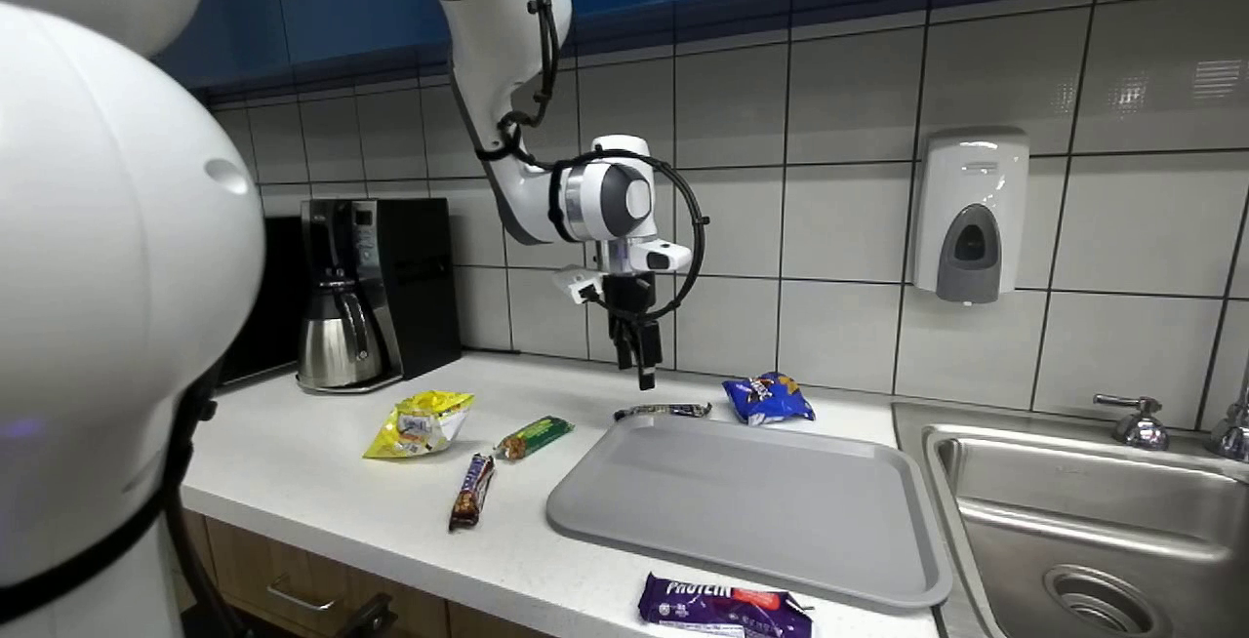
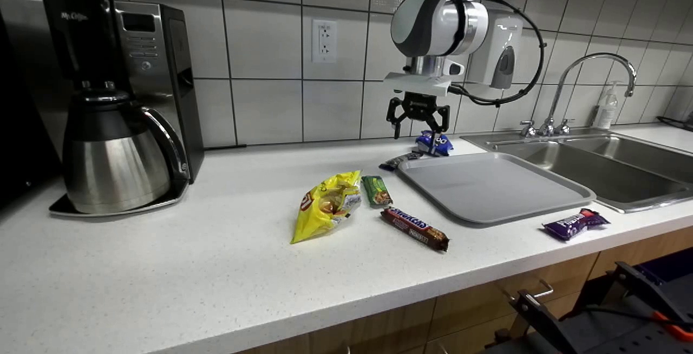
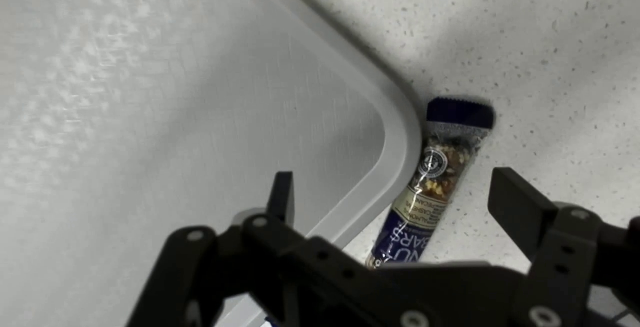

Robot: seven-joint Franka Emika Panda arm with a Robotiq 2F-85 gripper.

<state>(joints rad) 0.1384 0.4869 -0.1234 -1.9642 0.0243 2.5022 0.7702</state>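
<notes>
My gripper (image 2: 416, 136) is open and empty, pointing down above the back of the counter. In the wrist view its two fingers (image 3: 392, 187) are wide apart. A nut bar (image 3: 435, 182) in a clear and dark blue wrapper lies between and below them; its lower end is hidden behind the gripper. The bar also shows in both exterior views (image 1: 664, 410) (image 2: 400, 160). It lies right beside the rounded corner of a grey tray (image 1: 742, 501). The tray's corner (image 3: 250, 92) lies under the left finger. A blue snack bag (image 1: 768, 398) sits behind the tray, near the gripper.
On the white counter lie a yellow bag (image 2: 327, 205), a green-wrapped bar (image 2: 377, 190), a Snickers bar (image 2: 416, 228) and a purple protein bar (image 1: 725, 609). A coffee maker (image 2: 146, 56) stands at one end, a sink (image 1: 912, 414) at the other. A soap dispenser (image 1: 971, 214) hangs on the tiled wall.
</notes>
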